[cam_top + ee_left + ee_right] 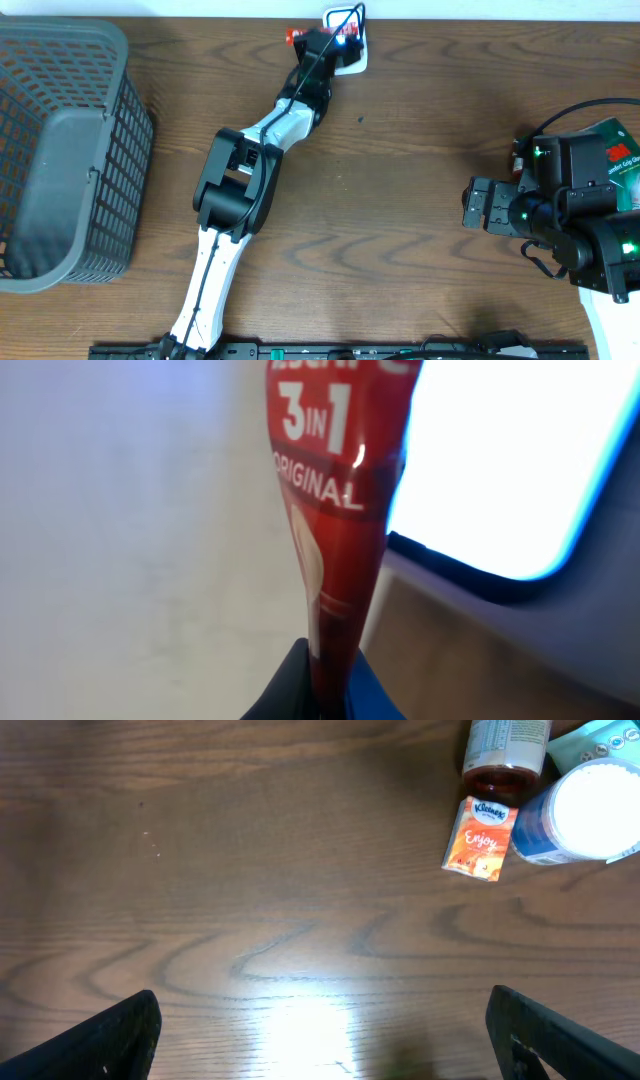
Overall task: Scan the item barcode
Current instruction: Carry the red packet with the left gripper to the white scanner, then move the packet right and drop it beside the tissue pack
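Observation:
The item is a red sachet point(335, 510) printed "3 IN 1 ORIGINAL", and my left gripper point(325, 700) is shut on its lower end. It is held nearly level right beside the scanner's bright white window point(510, 460). From overhead, the left gripper point(322, 45) is stretched to the table's far edge, where a bit of the red sachet point(294, 37) shows left of the white scanner point(352, 52). No barcode is visible. My right gripper point(330, 1050) hangs open over bare wood at the right side, nothing between its fingers point(120, 1040).
A grey mesh basket point(60, 150) stands at the left. Near the right arm point(545, 210) lie an orange Kleenex pack point(480, 840), a brown bottle point(505, 760), a blue-and-white tub point(580, 815) and a green 3M pack point(618, 160).

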